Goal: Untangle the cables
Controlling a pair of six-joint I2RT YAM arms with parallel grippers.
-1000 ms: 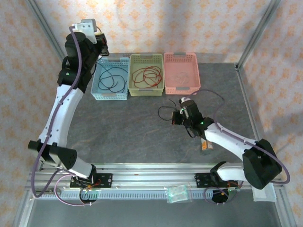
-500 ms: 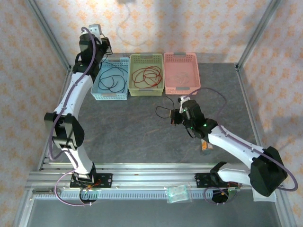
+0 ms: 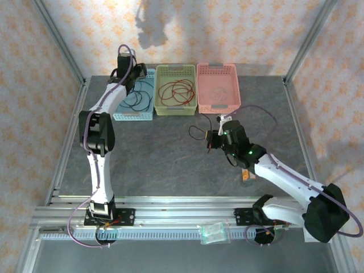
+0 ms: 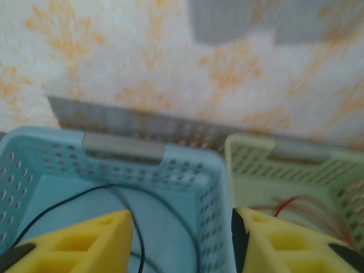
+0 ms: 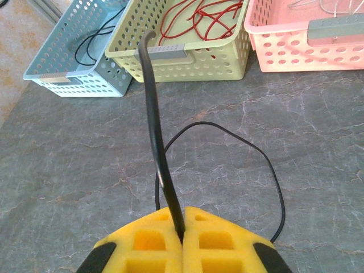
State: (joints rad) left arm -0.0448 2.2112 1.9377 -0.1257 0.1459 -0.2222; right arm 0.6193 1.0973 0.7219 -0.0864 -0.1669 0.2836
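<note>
1. Thin black cable (image 5: 162, 165) is clamped between the right gripper's (image 5: 182, 219) closed yellow foam fingers. Its loop lies on the grey marbled table (image 5: 85, 159) just beyond.
2. Farther off, red cables (image 5: 199, 17) coil in the green plastic basket (image 5: 187, 62).
3. Left gripper (image 4: 181, 222), fingers apart and empty, hovers over the blue plastic basket (image 4: 125, 149), which holds a second black cable (image 4: 85, 196).
</note>
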